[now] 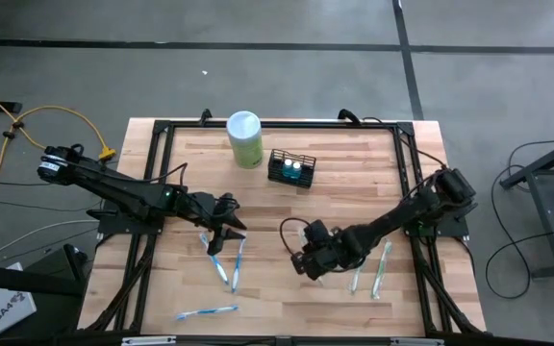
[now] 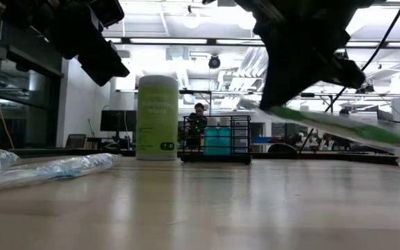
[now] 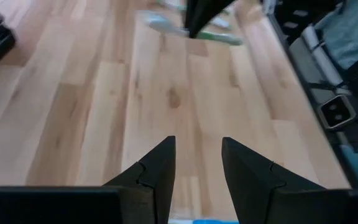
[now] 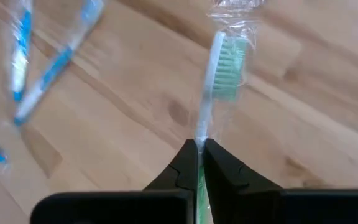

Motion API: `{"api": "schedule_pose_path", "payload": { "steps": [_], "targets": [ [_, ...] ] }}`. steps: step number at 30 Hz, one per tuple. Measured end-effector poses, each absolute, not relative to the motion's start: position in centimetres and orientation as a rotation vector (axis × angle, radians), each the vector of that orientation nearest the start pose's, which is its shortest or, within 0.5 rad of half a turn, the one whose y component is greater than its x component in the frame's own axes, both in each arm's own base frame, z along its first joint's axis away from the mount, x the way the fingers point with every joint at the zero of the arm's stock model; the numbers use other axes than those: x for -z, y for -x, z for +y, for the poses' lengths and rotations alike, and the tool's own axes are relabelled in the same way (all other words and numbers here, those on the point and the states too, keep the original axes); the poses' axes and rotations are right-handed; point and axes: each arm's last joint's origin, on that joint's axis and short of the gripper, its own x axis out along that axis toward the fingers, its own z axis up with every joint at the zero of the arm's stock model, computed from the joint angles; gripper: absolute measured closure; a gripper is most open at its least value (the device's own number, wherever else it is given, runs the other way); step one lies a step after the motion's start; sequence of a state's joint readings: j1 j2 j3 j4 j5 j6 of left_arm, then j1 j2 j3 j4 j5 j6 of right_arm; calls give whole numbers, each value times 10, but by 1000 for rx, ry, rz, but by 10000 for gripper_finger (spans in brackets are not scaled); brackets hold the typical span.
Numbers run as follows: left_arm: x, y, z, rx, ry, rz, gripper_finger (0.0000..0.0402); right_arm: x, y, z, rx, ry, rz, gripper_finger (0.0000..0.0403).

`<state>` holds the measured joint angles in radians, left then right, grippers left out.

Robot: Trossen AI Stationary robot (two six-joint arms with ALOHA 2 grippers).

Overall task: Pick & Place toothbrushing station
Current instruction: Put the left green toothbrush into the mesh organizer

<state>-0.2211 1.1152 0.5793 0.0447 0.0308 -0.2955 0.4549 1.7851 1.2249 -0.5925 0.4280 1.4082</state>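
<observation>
The toothbrushing station, a small black wire-mesh caddy [image 1: 291, 169] holding blue items, stands on the wooden table near its far edge; it also shows in the low view [image 2: 217, 139]. My right gripper [image 1: 308, 259] is at mid-table, shut on a green toothbrush in a clear wrapper [image 4: 227, 68], which is held above the table in the low view [image 2: 339, 125]. My left gripper [image 1: 224, 221] is open and empty, above two wrapped blue toothbrushes [image 1: 227, 261]; its fingers show apart in the left wrist view [image 3: 197, 168]. My right gripper pinches the green toothbrush between its two fingertips at the neck just below the bristle head [image 4: 201, 134], through the clear wrapper. The brush runs along the fingers, and its head sticks out past the tips. It is lifted clear of the table and tilted.
A pale green canister with a white lid [image 1: 244, 139] stands left of the caddy. A third blue toothbrush [image 1: 205, 312] lies near the front edge. Two more green toothbrushes [image 1: 371, 272] lie right of my right gripper. A black frame [image 1: 152, 144] borders the table.
</observation>
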Motion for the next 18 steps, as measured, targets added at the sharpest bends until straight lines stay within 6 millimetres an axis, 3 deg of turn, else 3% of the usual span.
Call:
{"api": "schedule_pose_path", "payload": {
  "steps": [12,18],
  "targets": [
    [-234,-229,-56,333,240,396,274,-214,-346,138,482,-590,636,398],
    [-235,-230,-51,324,230,386,274,-221,-354,135,439,-423,564,398]
  ]
}}
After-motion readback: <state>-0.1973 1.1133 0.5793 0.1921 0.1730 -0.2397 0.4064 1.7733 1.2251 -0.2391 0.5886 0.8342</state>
